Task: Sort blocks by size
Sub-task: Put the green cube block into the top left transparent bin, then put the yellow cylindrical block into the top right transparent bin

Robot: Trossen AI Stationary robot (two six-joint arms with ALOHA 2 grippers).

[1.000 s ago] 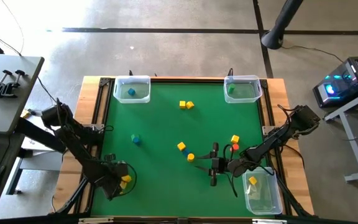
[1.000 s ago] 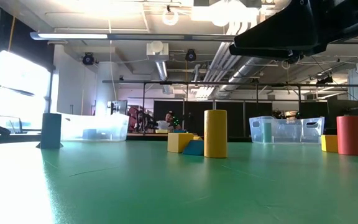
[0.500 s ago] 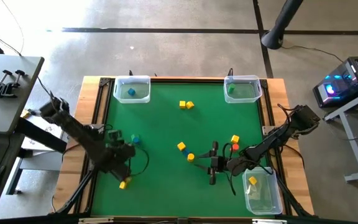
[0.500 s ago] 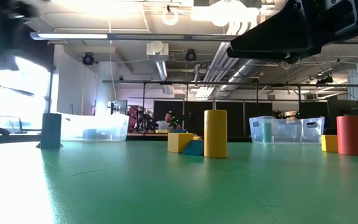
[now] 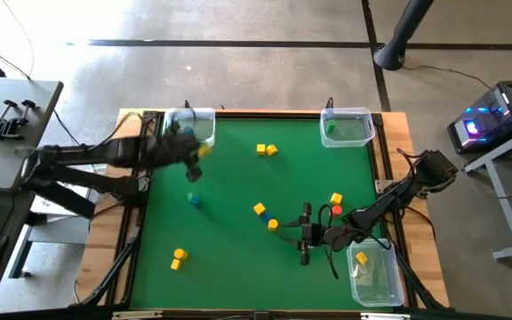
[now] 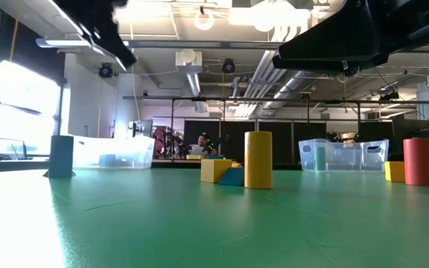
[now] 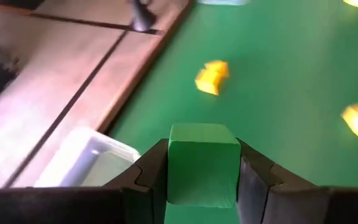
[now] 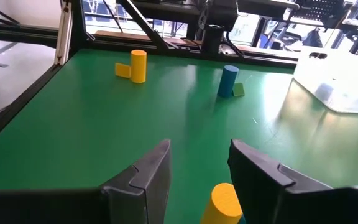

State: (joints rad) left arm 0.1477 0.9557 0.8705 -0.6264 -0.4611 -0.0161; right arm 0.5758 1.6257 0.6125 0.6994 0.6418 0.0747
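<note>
Green square block (image 7: pixel 202 163) gripped between the left gripper (image 7: pixel 202 171) fingers, by the table's far-left corner beside a clear plastic bin (image 5: pixel 204 120).
Right gripper (image 8: pixel 199 165) hovers released just right of the table's centre, toward the front, over a yellow cylinder (image 8: pixel 221 203).

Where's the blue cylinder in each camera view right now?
High: blue cylinder left of centre.
Low: far left, before the bin.
Left wrist: not in it.
Right wrist: upper middle.
Landmark: the clear bin nearby.
</note>
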